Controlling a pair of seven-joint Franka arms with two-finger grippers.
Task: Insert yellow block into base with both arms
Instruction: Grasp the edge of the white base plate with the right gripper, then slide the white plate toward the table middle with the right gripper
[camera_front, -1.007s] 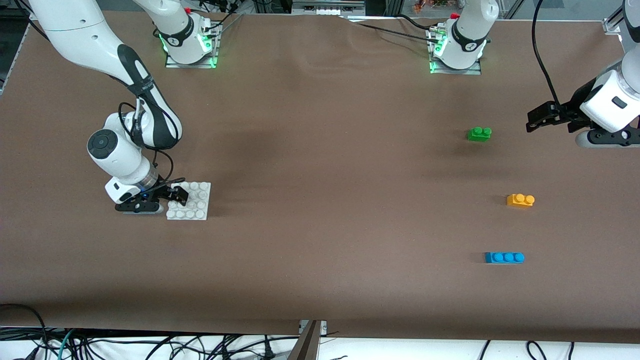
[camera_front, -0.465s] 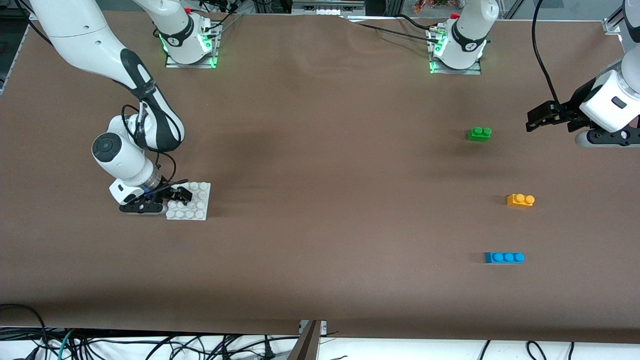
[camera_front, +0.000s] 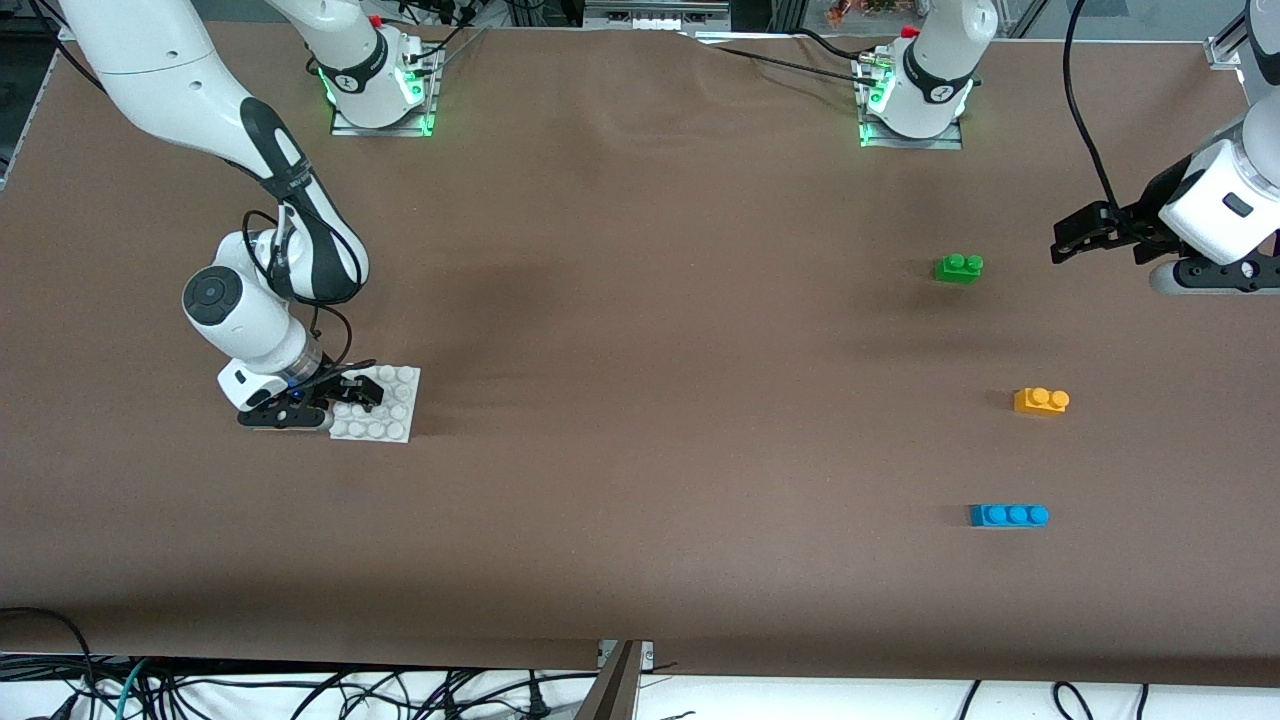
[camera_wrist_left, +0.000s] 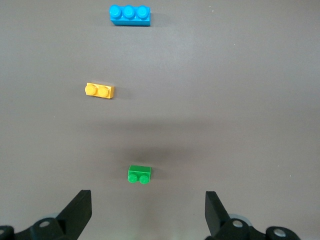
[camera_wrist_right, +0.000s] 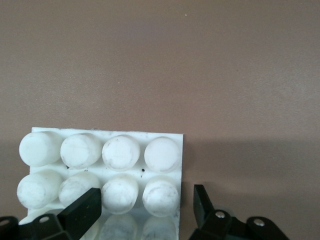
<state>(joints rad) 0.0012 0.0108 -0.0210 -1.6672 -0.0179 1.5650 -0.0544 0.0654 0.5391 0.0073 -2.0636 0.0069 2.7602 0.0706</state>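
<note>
The right gripper (camera_front: 345, 392) has been settling lower onto the edge of the base (camera_front: 385, 415) and seems to be closing on it, though the jaws are showing apart in the right wrist view. The left gripper (camera_front: 1068, 238) is waiting wide open above the table near the green brick (camera_front: 958, 267), while the yellow block (camera_front: 1041, 400) is lying untouched between the green brick and the blue brick (camera_front: 1009, 514).

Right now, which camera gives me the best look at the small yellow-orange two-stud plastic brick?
The left wrist view: the yellow-orange brick sits unobstructed, studs distinct, ahead of the open left hand. The front view shows it smaller, toward the left arm's end. The right wrist view misses it.
</note>
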